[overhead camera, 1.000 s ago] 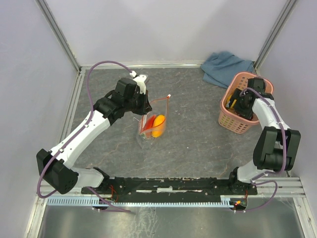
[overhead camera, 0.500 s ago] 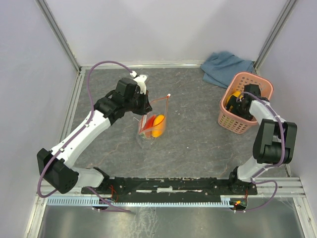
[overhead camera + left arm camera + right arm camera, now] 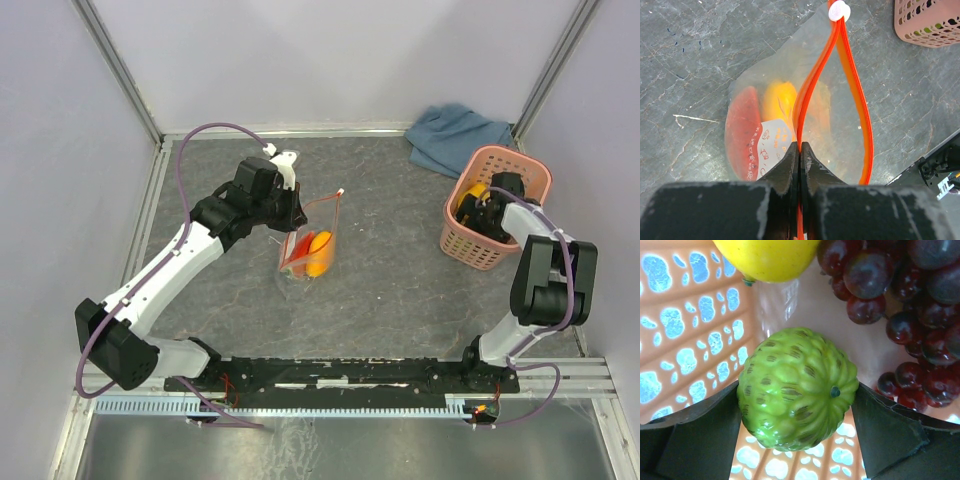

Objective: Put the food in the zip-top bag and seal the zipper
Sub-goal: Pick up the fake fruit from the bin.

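Observation:
The clear zip-top bag (image 3: 309,243) stands on the table with a red watermelon wedge (image 3: 741,131) and an orange fruit (image 3: 779,102) inside. My left gripper (image 3: 291,211) (image 3: 799,145) is shut on the red-orange zipper (image 3: 811,85) and holds the mouth open; the white end piece (image 3: 839,10) is at the far end. My right gripper (image 3: 488,212) (image 3: 796,388) is down in the pink basket (image 3: 478,251), its jaws against both sides of a green bumpy fruit (image 3: 796,407). A yellow fruit (image 3: 767,257) and dark purple grapes (image 3: 912,305) lie beside it.
A blue-grey cloth (image 3: 455,136) lies at the back right, behind the basket. The basket's lattice wall (image 3: 685,330) is close on the left of my right gripper. The basket's corner shows in the left wrist view (image 3: 927,22). Grey walls and metal rails enclose the table.
My right gripper has moved left and lower inside the basket, and its arm has folded in. The left gripper and the bag have not moved.

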### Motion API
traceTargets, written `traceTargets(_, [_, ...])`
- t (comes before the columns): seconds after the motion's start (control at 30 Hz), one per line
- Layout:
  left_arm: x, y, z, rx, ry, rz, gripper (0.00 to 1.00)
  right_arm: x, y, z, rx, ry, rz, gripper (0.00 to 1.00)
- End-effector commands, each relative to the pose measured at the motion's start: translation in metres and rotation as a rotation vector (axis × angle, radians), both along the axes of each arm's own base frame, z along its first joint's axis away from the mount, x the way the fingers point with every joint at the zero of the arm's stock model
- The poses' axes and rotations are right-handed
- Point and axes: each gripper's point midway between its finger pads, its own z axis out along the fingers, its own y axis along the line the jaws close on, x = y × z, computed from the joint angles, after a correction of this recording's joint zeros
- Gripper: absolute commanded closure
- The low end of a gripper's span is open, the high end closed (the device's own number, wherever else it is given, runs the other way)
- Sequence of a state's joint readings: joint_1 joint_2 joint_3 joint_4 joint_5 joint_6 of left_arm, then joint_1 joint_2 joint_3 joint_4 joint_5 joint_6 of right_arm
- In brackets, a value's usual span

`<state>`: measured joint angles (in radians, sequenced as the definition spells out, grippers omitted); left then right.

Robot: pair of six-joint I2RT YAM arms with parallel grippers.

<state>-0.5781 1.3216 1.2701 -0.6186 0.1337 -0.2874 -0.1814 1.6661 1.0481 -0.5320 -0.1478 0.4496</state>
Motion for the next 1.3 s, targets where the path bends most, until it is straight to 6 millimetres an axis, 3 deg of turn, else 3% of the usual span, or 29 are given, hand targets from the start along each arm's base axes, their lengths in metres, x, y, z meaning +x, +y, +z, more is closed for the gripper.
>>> traceTargets(0.0, [0.008, -0.004, 0.016, -0.004, -0.077, -0.038, 0.97, 0.003, -0.006, 0.026, -0.045, -0.087, -0.029, 0.28])
traceTargets(0.13, [0.008, -0.004, 0.016, -0.003, -0.077, -0.037, 0.97, 0.002, -0.012, 0.054, -0.088, -0.165, -0.045, 0.36])
traceTargets(0.43, [0.008, -0.005, 0.014, -0.002, -0.072, -0.043, 0.97, -0.003, -0.016, 0.130, -0.152, -0.343, -0.069, 0.37])
traceTargets(0.7, [0.008, -0.005, 0.016, -0.005, -0.076, -0.045, 0.97, -0.009, 0.015, 0.193, -0.165, -0.502, 0.041, 0.39])
traceTargets(0.83, [0.007, -0.005, 0.015, -0.002, -0.074, -0.046, 0.97, -0.013, 0.049, 0.226, -0.135, -0.613, 0.150, 0.39])
traceTargets(1.0, [0.007, -0.004, 0.016, 0.000, -0.077, -0.044, 0.97, -0.022, 0.122, 0.258, 0.000, -0.751, 0.397, 0.40])
traceTargets(1.27, [0.005, -0.006, 0.018, -0.011, -0.077, -0.056, 0.97, -0.041, 0.215, 0.289, 0.228, -0.930, 0.652, 0.40])
